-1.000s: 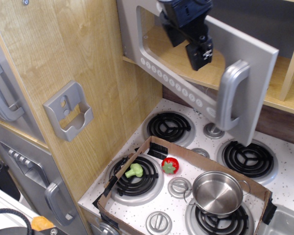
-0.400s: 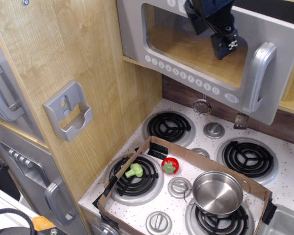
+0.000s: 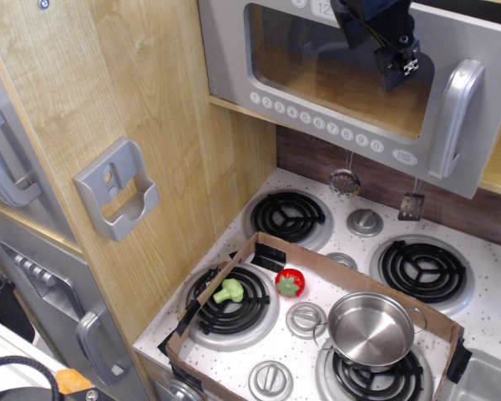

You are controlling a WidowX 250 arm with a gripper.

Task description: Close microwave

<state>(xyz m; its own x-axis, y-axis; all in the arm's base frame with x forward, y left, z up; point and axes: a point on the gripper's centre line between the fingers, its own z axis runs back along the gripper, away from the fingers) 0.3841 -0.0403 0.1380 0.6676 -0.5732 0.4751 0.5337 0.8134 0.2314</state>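
The microwave (image 3: 317, 109) sits at the top of the toy kitchen. Its wide grey door with a window and a row of round buttons is nearly flush with the light wood cavity. The vertical grey loop handle (image 3: 451, 117) is at the door's right end. My black gripper (image 3: 397, 58) is in front of the door's window, up at the right, just left of the handle. Whether it touches the door does not show. Its fingers look close together with nothing between them.
Below is a speckled stovetop with black burners (image 3: 288, 215). A cardboard tray (image 3: 234, 271) holds a green broccoli (image 3: 228, 291), a red strawberry (image 3: 290, 282) and a steel pot (image 3: 371, 327). A grey wall holder (image 3: 117, 190) and grey cupboard handles (image 3: 0, 159) are at the left.
The microwave door has swung from partly open to almost closed. My gripper has moved right and back with the door.
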